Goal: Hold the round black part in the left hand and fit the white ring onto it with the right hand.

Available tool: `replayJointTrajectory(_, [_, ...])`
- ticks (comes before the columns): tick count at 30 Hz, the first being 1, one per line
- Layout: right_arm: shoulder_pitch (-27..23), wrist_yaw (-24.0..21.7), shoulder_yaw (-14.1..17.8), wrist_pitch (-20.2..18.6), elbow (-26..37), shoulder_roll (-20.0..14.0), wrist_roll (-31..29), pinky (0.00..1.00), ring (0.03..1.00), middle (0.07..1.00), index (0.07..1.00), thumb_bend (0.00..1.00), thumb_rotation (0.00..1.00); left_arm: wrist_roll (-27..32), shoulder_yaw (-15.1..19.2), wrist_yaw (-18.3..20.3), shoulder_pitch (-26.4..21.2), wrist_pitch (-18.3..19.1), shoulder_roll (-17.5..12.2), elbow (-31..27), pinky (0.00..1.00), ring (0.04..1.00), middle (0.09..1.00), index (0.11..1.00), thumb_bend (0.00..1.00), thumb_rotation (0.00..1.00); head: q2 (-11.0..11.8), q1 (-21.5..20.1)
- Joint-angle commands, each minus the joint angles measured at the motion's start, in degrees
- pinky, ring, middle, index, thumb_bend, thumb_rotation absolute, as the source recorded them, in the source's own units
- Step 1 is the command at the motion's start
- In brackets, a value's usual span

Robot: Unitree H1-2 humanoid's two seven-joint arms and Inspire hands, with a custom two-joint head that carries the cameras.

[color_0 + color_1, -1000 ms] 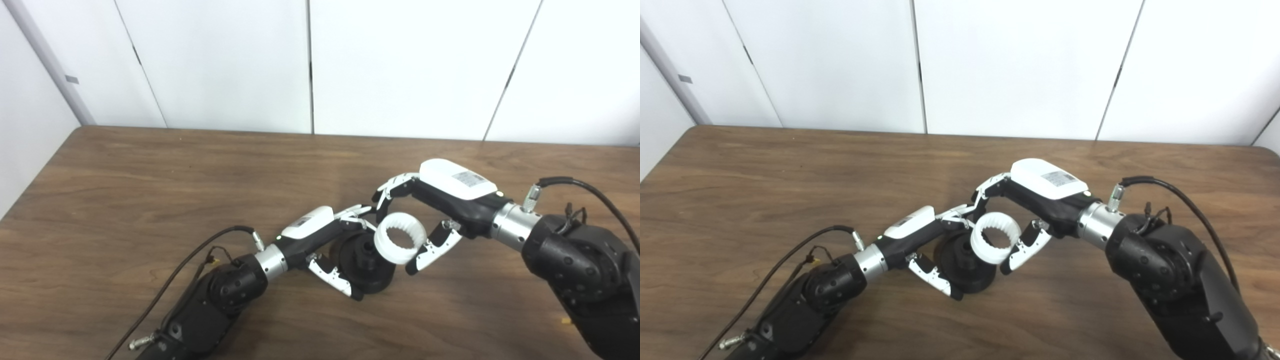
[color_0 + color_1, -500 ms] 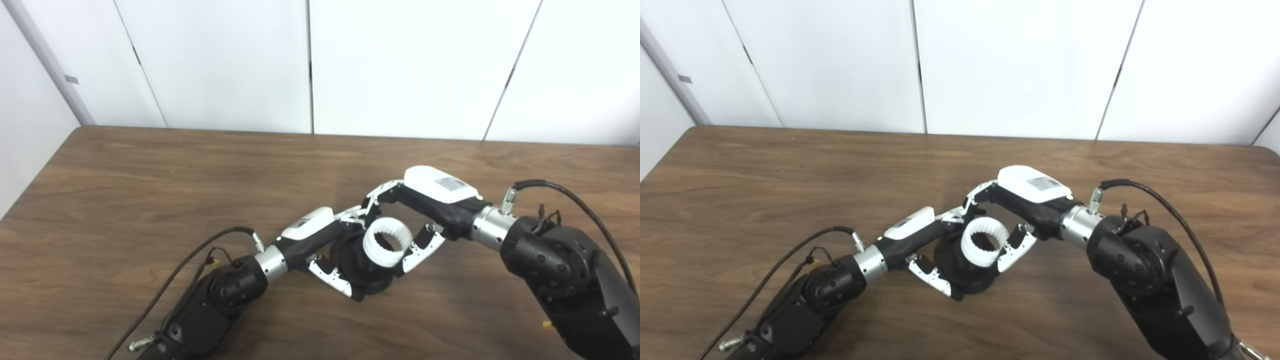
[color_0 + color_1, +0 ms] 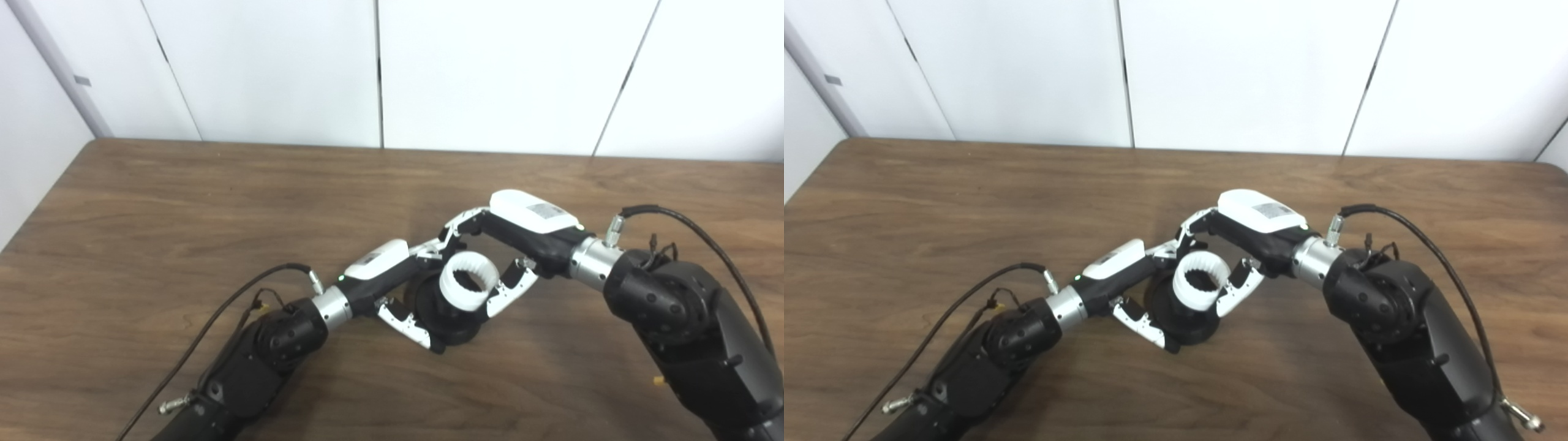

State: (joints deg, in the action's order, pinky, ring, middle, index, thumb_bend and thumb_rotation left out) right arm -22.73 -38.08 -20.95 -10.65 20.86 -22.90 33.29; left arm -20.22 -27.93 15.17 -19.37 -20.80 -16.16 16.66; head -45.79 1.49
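Observation:
The round black part [image 3: 442, 320] rests on the wooden table [image 3: 184, 202] near the middle, tilted toward the right. My left hand [image 3: 401, 278] is shut on it, fingers over its top and thumb under its near edge. The white ring [image 3: 465, 288], toothed on the inside, is held over the black part's right side, in front of its hub. My right hand [image 3: 511, 245] is shut on the ring, fingers above and thumb at its right side. Whether the ring touches the hub is hidden.
White wall panels [image 3: 380, 67] stand behind the table's far edge. My two forearms cross the near half of the table, with a black cable [image 3: 226, 318] trailing from the left wrist and another [image 3: 704, 236] from the right.
My right hand has carried the white ring leftward from over the black part's right edge closer to its centre. The left hand and black part held still. The camera tilted slightly.

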Motion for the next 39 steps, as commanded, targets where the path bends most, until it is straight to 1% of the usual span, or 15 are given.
replayJointTrajectory(1, [-1.98,1.43,0.41,1.08,0.81,0.29,0.25,0.75,0.828,0.784,0.480,0.52,0.14,-1.97,-2.78,5.35,2.59,3.44,-0.70,1.44,0.90,1.000,0.976,0.483,0.52,0.07,-0.03,0.04])
replayJointTrajectory(5, [-1.76,1.23,0.08,0.83,1.02,0.70,0.27,0.75,0.833,0.785,0.480,0.52,0.14,-2.15,-2.78,5.13,2.68,3.26,-0.72,1.35,0.91,1.000,0.974,0.483,0.52,0.07,-0.23,0.20])
replayJointTrajectory(8, [-1.56,1.02,-0.18,0.30,1.21,1.10,0.29,0.76,0.836,0.786,0.480,0.52,0.14,-2.15,-2.77,5.30,2.81,3.79,-0.74,0.88,0.91,1.000,0.975,0.483,0.52,0.07,-0.45,0.28])
replayJointTrajectory(11, [-1.45,1.13,-0.60,0.56,0.93,1.36,0.62,0.76,0.833,0.786,0.481,0.52,0.14,-2.23,-2.81,5.48,2.86,4.44,-0.77,0.52,0.91,1.000,0.976,0.483,0.52,0.07,-0.45,0.28])
replayJointTrajectory(17, [-0.98,1.26,-1.50,1.16,0.33,1.98,1.37,0.75,0.830,0.783,0.481,0.52,0.14,-2.06,-2.77,4.63,2.92,3.52,-0.47,0.93,0.89,1.000,0.966,0.482,0.52,0.07,-0.68,0.40])
replayJointTrajectory(20, [-0.80,0.99,-1.78,0.90,-0.11,2.27,1.46,0.75,0.834,0.785,0.480,0.52,0.14,-2.11,-2.76,4.82,2.93,4.05,-0.49,0.47,0.89,1.000,0.966,0.482,0.52,0.07,-0.74,0.53])
replayJointTrajectory(22, [-0.62,1.33,-1.83,1.49,-0.88,2.39,1.27,0.76,0.834,0.785,0.480,0.52,0.14,-2.30,-2.78,4.81,2.84,4.02,-0.50,0.37,0.89,1.000,0.968,0.483,0.52,0.07,-0.74,0.70])
replayJointTrajectory(28, [-0.38,1.98,-2.36,2.32,-2.23,2.33,1.59,0.76,0.831,0.781,0.480,0.52,0.14,-2.00,-2.69,5.01,2.70,3.95,-0.39,0.44,0.90,1.000,0.966,0.482,0.52,0.07,-0.80,0.87])
replayJointTrajectory(33, [-0.21,2.46,-2.98,2.64,-3.34,2.04,2.13,0.75,0.829,0.778,0.481,0.52,0.14,-1.96,-2.66,5.05,2.66,4.06,-0.39,0.34,0.88,1.000,0.969,0.483,0.52,0.07,-0.89,1.14])
replayJointTrajectory(39, [-0.04,3.21,-2.50,2.88,-4.76,1.77,1.35,0.77,0.832,0.779,0.481,0.52,0.14,-1.40,-2.56,5.66,2.78,4.63,-0.82,-0.16,0.89,1.000,0.973,0.482,0.52,0.07,-0.89,1.18])
